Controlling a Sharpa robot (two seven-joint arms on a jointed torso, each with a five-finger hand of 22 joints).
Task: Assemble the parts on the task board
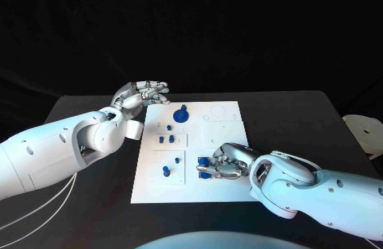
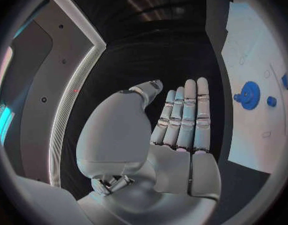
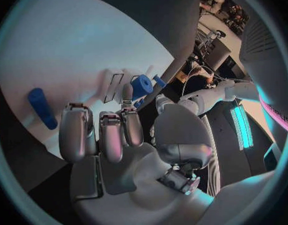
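The right hand [image 1: 223, 163] hovers over the near right part of the task board [image 1: 223, 122], fingers curled over small blue parts [image 1: 204, 161] (whether it actually grips one, I cannot tell). The board lies mid-table [image 1: 303, 110]. Farther off, a blue disc-shaped part [image 1: 181, 115] sits near the board's far edge. At the far left corner, the left hand [image 1: 142, 97] hovers released, holding nothing.
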